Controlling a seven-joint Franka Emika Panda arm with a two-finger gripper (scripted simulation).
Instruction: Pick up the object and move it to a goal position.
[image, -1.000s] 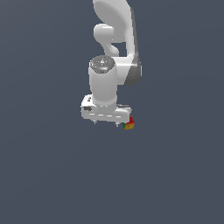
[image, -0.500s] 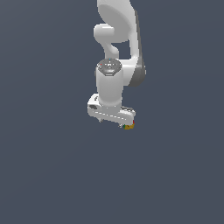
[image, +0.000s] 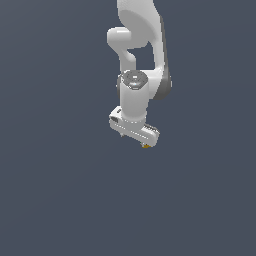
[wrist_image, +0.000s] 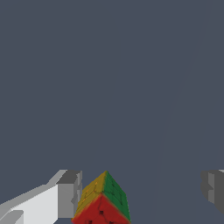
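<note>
The cube (wrist_image: 103, 203) is tiny, with red, green and yellow-orange faces. In the wrist view it lies between my fingers, close beside one grey fingertip (wrist_image: 70, 192) and well apart from the other. My gripper (wrist_image: 142, 192) is open and holds nothing. In the exterior view the white gripper (image: 140, 141) hangs pointing down over the cube (image: 145, 146). Only a small orange sliver of the cube shows under the edge of the hand, on the exterior view's right.
The plain dark grey floor (image: 60, 200) fills both views. The white arm (image: 142, 30) rises above the gripper to the top of the exterior view. Nothing else shows.
The gripper has moved toward the exterior view's right and slightly down, over the cube. The cube now shows less from under the hand. The cube itself has not moved.
</note>
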